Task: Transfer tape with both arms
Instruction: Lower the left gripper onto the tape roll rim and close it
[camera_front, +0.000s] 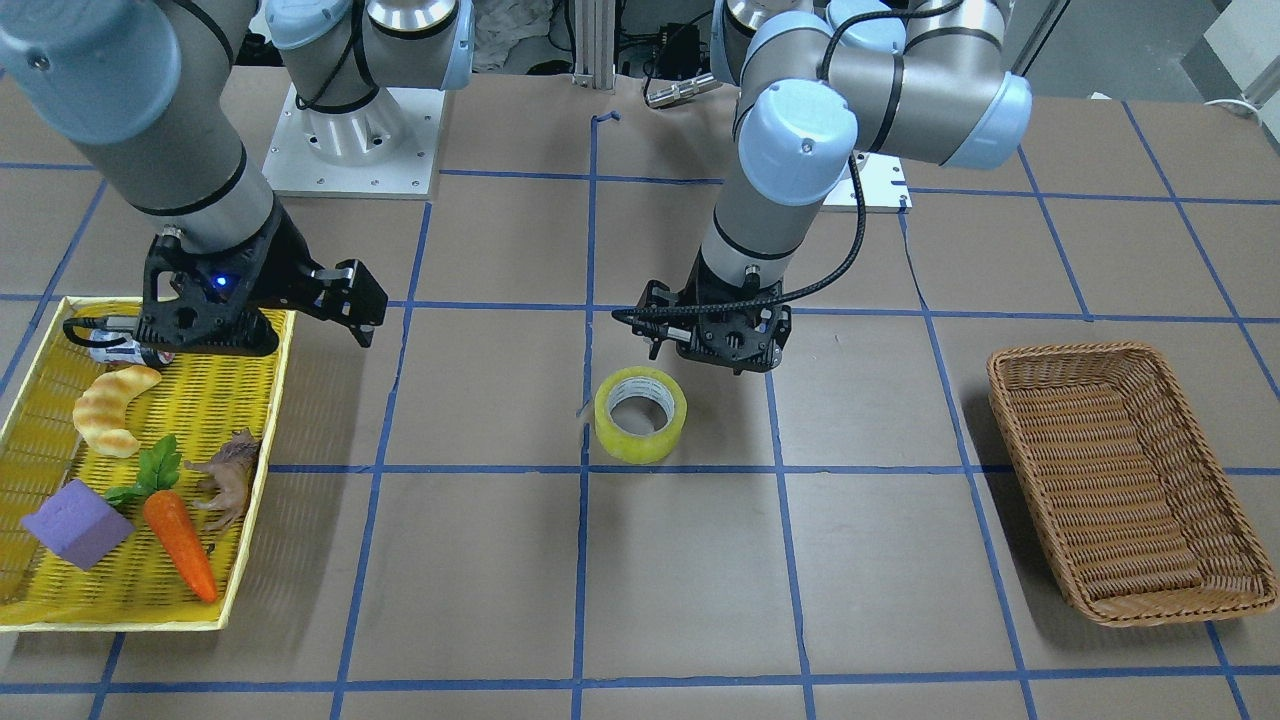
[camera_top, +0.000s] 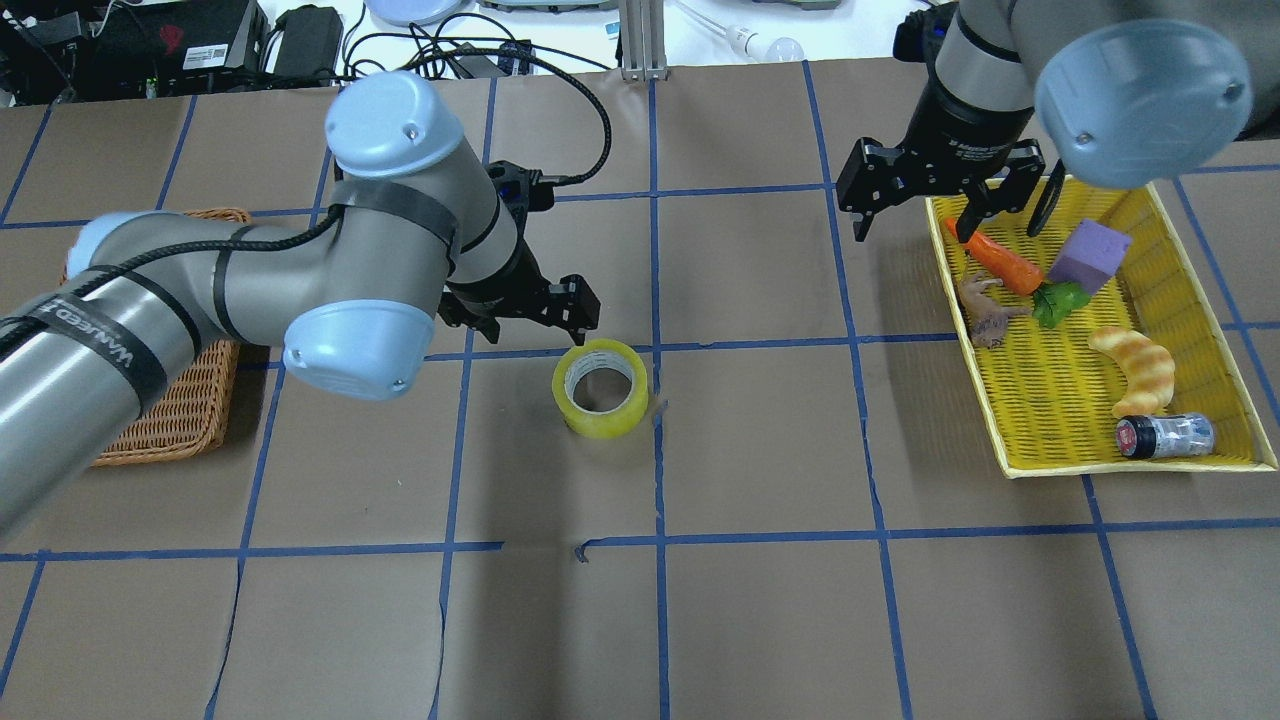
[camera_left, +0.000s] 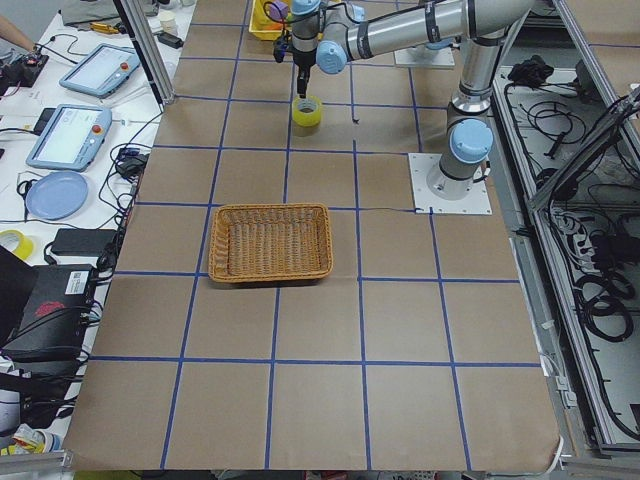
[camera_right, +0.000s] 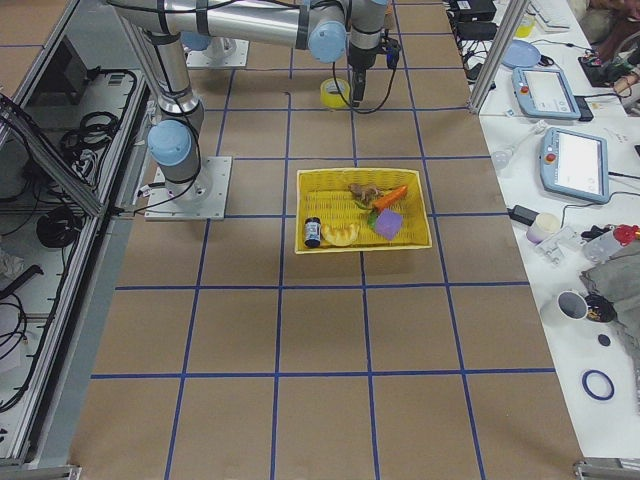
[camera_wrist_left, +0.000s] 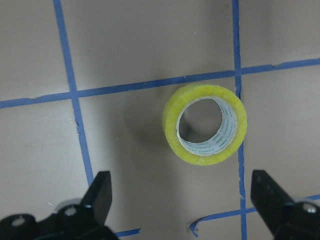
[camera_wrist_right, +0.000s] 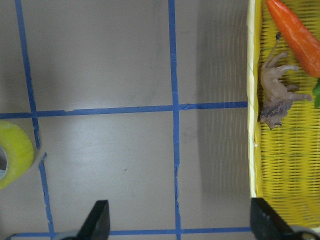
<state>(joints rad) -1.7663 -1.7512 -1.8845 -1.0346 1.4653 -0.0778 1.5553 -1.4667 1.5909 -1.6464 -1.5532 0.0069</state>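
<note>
Brown paper with blue lines covers the bench. The tape (camera_front: 640, 414) lies flat, hole up, in the bench's middle. The left gripper (camera_wrist_left: 181, 176) hangs over it, wide and empty, a bit off to one side. The right gripper (camera_wrist_right: 179, 206), wide and empty too, hangs by the yellow tray (camera_front: 110, 622). Dropping straight down, a finger could bump the roll and shove it away.
</note>
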